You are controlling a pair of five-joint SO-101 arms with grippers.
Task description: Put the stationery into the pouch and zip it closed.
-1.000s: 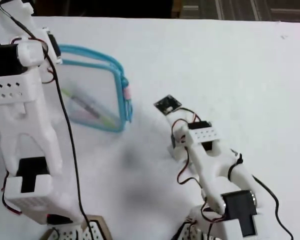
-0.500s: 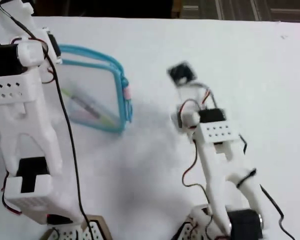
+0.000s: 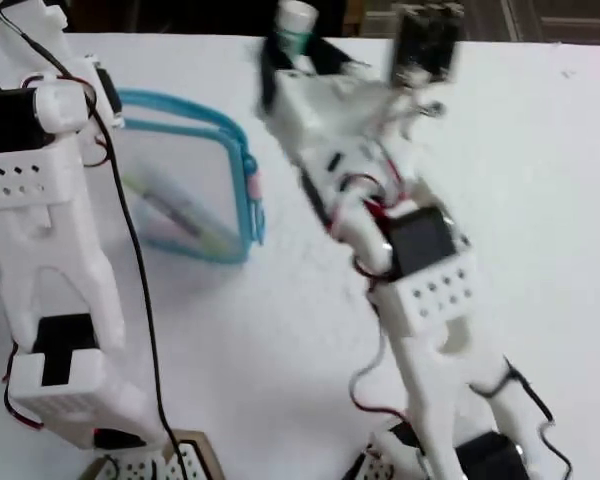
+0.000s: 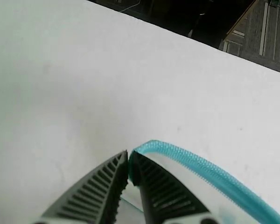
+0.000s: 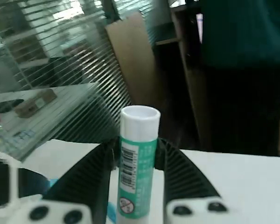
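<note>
Left tool pinches the pouch rim, likely steadying it; right tool grips the glue upright, upper centre, probably for loading.

The clear, blue-edged plastic pouch lies on the left of the white table, with thin pens inside. The left gripper grips the pouch's far left corner by its edging. Right of the pouch, above the table's far edge, the right gripper holds a white-and-green glue stick.
</note>
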